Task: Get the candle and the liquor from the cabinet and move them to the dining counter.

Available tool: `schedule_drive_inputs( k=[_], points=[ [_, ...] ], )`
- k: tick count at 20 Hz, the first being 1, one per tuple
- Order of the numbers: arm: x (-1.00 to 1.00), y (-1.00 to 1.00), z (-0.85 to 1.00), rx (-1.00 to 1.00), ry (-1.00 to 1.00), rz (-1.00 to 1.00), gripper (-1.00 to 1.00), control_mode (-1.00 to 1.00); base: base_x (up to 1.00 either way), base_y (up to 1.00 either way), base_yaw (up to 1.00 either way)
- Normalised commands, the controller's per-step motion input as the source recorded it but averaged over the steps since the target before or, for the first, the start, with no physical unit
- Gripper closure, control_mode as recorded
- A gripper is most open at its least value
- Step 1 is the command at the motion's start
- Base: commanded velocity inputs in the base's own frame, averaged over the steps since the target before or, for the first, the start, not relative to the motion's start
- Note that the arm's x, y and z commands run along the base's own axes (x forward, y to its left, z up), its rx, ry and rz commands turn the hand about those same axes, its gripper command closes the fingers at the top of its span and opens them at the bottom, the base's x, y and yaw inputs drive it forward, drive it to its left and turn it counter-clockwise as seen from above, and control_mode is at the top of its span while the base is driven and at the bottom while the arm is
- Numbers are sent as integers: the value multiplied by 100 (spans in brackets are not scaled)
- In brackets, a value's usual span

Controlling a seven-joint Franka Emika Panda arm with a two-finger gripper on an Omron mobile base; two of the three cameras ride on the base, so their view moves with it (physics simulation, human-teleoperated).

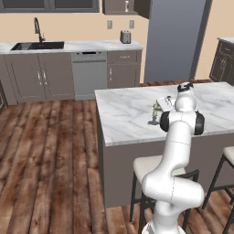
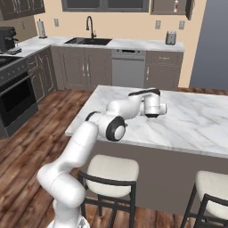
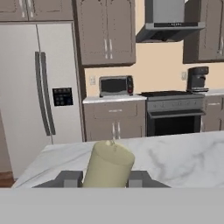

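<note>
Candle (image 3: 107, 164) sits between the two dark fingertips (image 3: 69, 178) of the hand (image 3: 105, 179), close on either side; they pinch it. It is held tilted above the marble bench (image 1: 128, 114), nearer the stool-side edge than the far one, just beside the wrist. From the left base camera it is small, its holder blurred. Pale olive-beige stick, short wick.
</note>
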Motion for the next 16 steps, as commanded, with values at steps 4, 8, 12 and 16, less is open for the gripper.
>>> schedule_drive_inputs(
  k=[4,8,12,16],
  points=[
    [35,15,-16,0,0,-9,100,-100,0,0,0],
    [26,17,-33,0,0,-7,100,-100,0,0,0],
    [2,20,-12,-3,-4,-2,100,-100,0,0,0],
    [0,30,0,-9,-11,0,100,-100,0,0,0]
  ],
)
